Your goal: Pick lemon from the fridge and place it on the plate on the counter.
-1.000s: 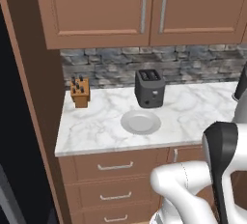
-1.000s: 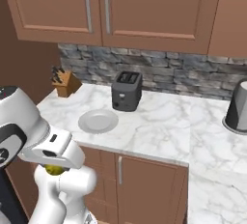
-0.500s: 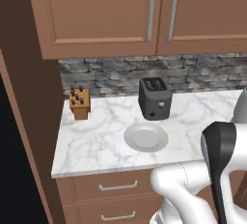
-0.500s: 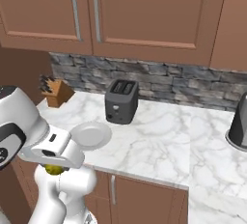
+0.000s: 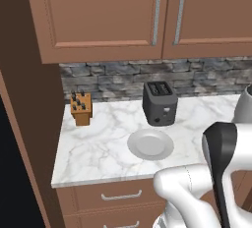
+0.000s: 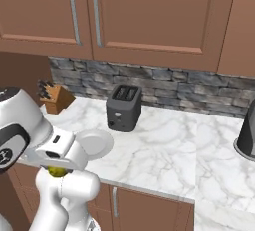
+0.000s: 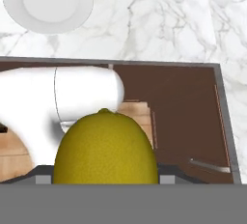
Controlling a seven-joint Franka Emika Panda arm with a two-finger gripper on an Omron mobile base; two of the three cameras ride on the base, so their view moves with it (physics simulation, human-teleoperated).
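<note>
Fingers hidden behind the lemon in the hand view; the fruit fills the lower middle right where the tips would be, so it reads as clamped between them. Right base view: gripper sits low at the front of the robot, below the tabletop edge, with the yellow fruit peeking out under the white hand. Lemon is off the tabletop, in front of the brown drawers, not over the plate.

Plate lies flat on the white marble tabletop near its front edge, nothing on it. Also seen in the right base view partly behind the arm, and at the top left of the hand view. Black toaster stands just behind the plate, close to the stone backsplash. Knife block well to the left of the toaster, near the tabletop's left end. Dark kettle-like object at the far right edge, cut off. Brown wall cabinets with silver bar handles above.
</note>
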